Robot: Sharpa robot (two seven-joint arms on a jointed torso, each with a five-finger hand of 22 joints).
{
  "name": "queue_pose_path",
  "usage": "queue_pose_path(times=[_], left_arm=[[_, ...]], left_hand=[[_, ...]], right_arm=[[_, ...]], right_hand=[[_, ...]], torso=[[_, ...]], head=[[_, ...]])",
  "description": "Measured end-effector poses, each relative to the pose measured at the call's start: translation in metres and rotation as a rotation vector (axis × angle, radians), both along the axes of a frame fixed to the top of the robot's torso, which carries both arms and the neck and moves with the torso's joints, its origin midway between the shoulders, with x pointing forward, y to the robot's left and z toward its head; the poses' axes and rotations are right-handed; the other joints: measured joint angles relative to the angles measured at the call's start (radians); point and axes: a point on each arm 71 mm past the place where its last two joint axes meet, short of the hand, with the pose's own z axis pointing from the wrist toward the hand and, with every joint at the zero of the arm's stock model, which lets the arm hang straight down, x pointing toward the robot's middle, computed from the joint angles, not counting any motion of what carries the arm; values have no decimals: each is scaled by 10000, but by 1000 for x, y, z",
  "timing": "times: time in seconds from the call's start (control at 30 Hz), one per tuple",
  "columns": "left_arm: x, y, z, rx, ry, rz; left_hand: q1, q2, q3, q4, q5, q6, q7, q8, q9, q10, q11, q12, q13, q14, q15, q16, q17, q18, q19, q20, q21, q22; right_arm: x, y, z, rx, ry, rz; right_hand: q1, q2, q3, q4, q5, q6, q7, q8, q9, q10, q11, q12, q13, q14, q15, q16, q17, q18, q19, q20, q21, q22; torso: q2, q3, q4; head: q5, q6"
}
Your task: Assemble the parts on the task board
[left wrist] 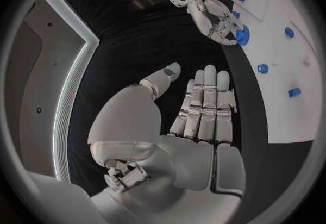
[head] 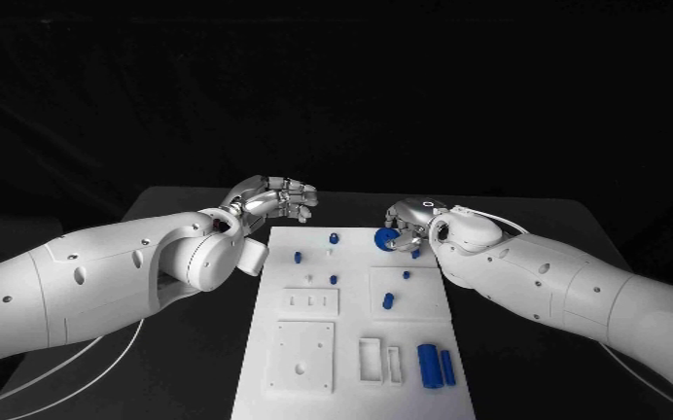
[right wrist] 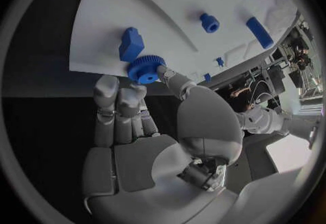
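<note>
Blue gear [head: 386,237] in right hand [head: 412,223] (fingertip pinch)

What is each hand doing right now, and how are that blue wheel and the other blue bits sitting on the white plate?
Left hand: empty, fingers straight, over the black table beside the task board.
Right hand: holds the blue gear at the board's far edge.
Blue gear: pinched between the fingers, at the board's edge.
Task board: flat on the table.
Two blue cylinders: lying side by side near the board's near right corner.
</note>
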Motion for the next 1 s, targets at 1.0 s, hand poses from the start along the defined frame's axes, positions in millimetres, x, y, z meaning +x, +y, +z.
queue_pose_path(times=[1.0], left_arm=[[0, 0, 0, 2, 9, -9]], left_hand=[[-38, 39, 0, 0, 0, 0, 0, 0, 6, 0, 0, -34, 6, 0, 0, 0, -4, -3, 0, 0, 0, -2]], right_arm=[[0, 2, 1, -238, 294, 93]], right_hand=[[-156, 554, 1693, 804, -247, -15, -9, 313, 113, -139, -35, 586, -768, -10, -64, -209, 580, -35, -176, 41, 318, 7]], torso=[[-2, 3, -1]], head=[[-12, -58]])
